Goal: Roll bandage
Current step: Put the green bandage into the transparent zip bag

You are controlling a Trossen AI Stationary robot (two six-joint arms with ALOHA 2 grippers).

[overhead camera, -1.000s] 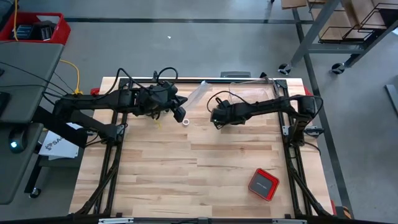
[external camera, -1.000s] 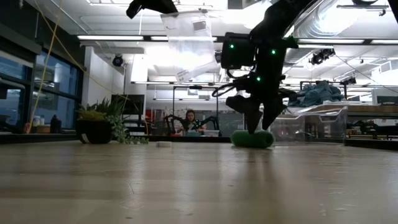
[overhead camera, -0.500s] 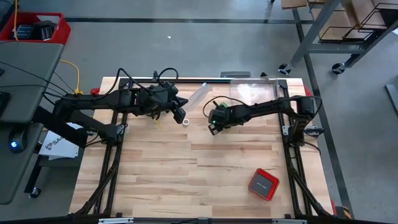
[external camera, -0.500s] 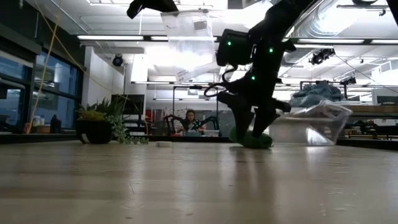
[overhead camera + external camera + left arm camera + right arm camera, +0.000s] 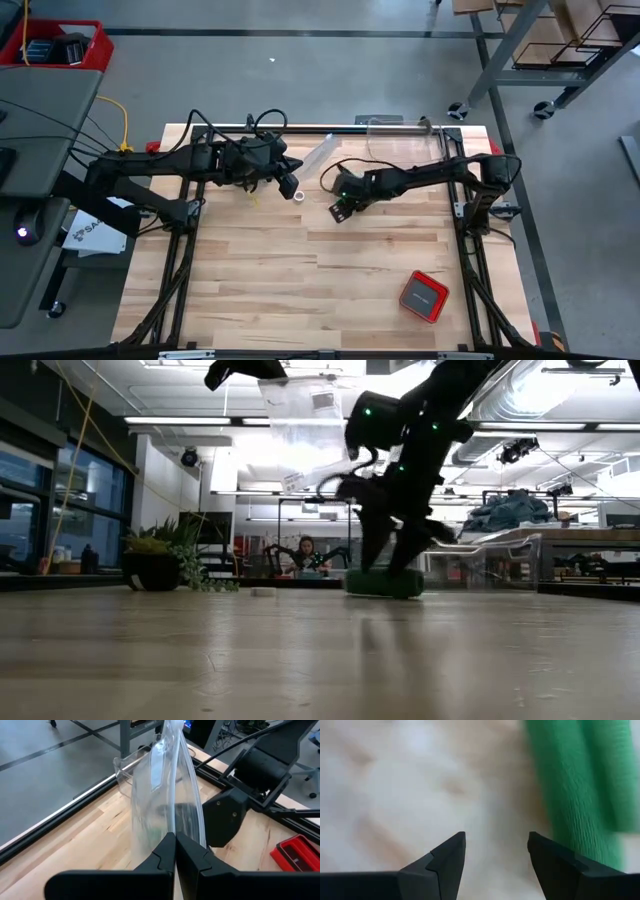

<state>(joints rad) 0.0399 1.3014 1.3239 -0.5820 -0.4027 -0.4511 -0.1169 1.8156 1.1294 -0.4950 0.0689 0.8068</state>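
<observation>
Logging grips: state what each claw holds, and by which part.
Left claw is shut on the clear plastic bag's top edge. Right claw is open, holding nothing; the bandage lies beside it.

**Colours on your desk**

Your bandage [image 5: 580,795] is bright green with a fine ribbed weave; in the low view it shows as a dark green lump [image 5: 385,584]. The bag [image 5: 160,800] is clear with a white label patch. Both tools, left [image 5: 175,851] and right [image 5: 495,851], are black. The desk [image 5: 300,270] is pale striped wood. Near its corner you have a red case [image 5: 424,296] with a grey top. The small ring [image 5: 299,196] is white.
</observation>
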